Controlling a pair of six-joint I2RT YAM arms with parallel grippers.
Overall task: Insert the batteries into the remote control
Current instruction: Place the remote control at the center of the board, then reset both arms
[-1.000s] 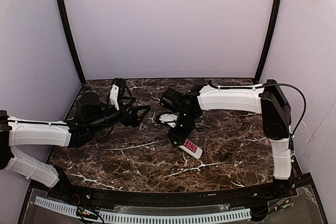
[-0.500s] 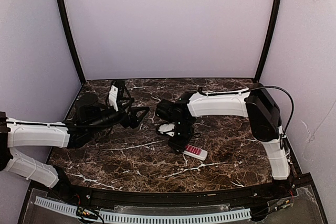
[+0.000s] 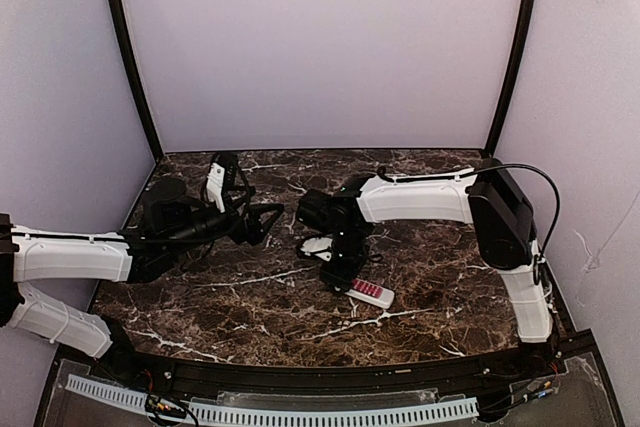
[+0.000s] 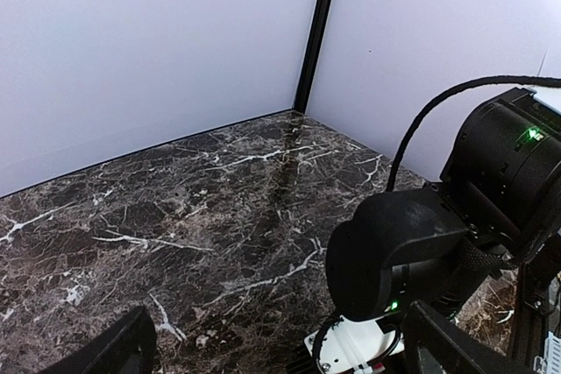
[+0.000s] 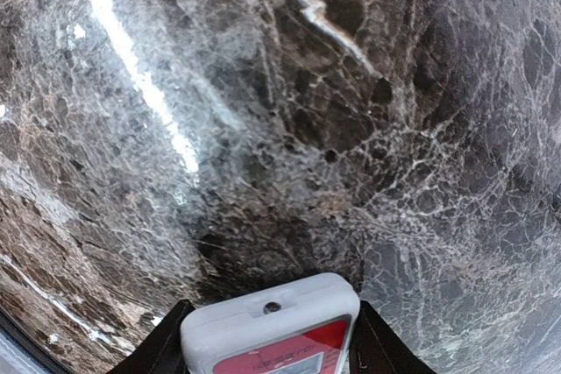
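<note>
From above, my right gripper (image 3: pixel 349 280) is down on the marble table (image 3: pixel 220 297), at the screen end of the remote (image 3: pixel 371 292). The remote lies red face up near the middle. My left gripper (image 3: pixel 262 217) hovers well apart from it, off to the left. I cannot make out the batteries anywhere.

In my left wrist view, the fingers (image 4: pixel 114 352) stand wide apart with nothing between them, facing the right arm (image 4: pixel 412 243).

In my right wrist view, the fingers (image 5: pixel 166 348) press either side of the remote (image 5: pixel 272 326), clamped on its end.

I hold only that end, so on a lift the remote could swing or slip free. With the buttons up, the battery recess is presumably underneath, and a careless flip could drop it.
</note>
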